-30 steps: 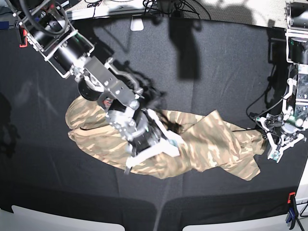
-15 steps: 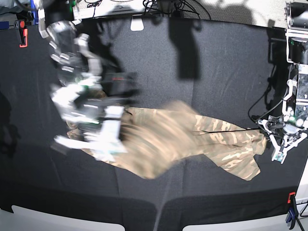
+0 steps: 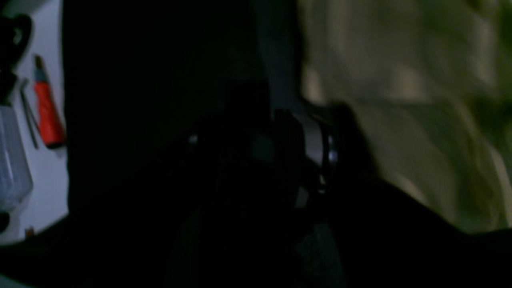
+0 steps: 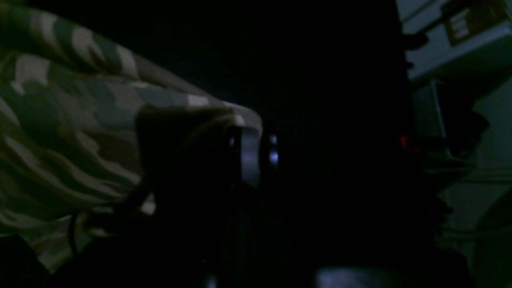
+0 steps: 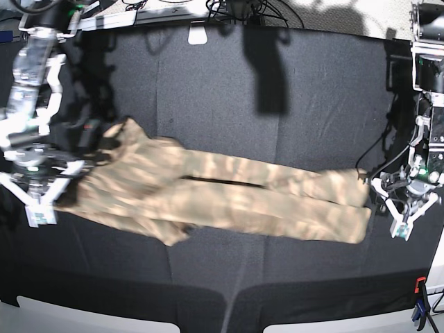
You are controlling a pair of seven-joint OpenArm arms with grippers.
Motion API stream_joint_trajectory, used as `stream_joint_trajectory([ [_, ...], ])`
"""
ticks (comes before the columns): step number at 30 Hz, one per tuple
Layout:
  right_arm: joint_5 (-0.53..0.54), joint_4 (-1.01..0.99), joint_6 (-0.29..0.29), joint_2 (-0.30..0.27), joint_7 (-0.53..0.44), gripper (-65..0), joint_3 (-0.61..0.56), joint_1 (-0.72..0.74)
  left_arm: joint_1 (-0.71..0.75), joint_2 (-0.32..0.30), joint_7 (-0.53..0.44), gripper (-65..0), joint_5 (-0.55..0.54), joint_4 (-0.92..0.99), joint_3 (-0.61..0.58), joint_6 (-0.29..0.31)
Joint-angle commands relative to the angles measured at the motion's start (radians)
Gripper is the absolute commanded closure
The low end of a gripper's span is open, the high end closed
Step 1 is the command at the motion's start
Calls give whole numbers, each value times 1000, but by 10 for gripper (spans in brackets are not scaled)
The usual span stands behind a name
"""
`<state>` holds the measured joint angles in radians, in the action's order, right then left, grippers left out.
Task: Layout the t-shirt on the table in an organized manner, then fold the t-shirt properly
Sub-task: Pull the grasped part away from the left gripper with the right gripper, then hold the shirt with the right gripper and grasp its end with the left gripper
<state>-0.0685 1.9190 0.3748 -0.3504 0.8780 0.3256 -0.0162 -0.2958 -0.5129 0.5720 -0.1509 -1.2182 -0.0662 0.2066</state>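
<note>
The camouflage t-shirt [image 5: 229,194] lies pulled out in a long, rumpled band across the black table [image 5: 277,90]. At its left end my right gripper [image 5: 50,191] is shut on the fabric. In the right wrist view the t-shirt [image 4: 60,120] drapes over the dark fingers of that gripper [image 4: 248,156]. My left gripper [image 5: 401,211] stands open just off the shirt's right end, fingers spread. The left wrist view is dark and blurred; there the t-shirt [image 3: 400,100] lies beside the gripper [image 3: 316,148].
A red-handled clamp [image 3: 46,116] sits at the table edge, and another clamp [image 5: 418,288] is at the lower right. White table corners [image 5: 83,316] show along the front edge. Cables [image 5: 236,8] lie behind the far edge.
My right arm swung from the shirt's middle out to the left, dragging the bunched fabric into a long stretched band. The left gripper stayed in place; the shirt's right end slid slightly left.
</note>
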Motion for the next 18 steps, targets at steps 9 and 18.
stream_joint_trajectory([
  [9, 87, 22, 31, -9, -14, 0, 8, 18, -26, 5, -337, -256, 257, -22, -35, 84],
  [18, 106, 22, 34, -9, -8, 0, 8, 18, -42, -9, -285, -256, 491, -22, -243, -67],
])
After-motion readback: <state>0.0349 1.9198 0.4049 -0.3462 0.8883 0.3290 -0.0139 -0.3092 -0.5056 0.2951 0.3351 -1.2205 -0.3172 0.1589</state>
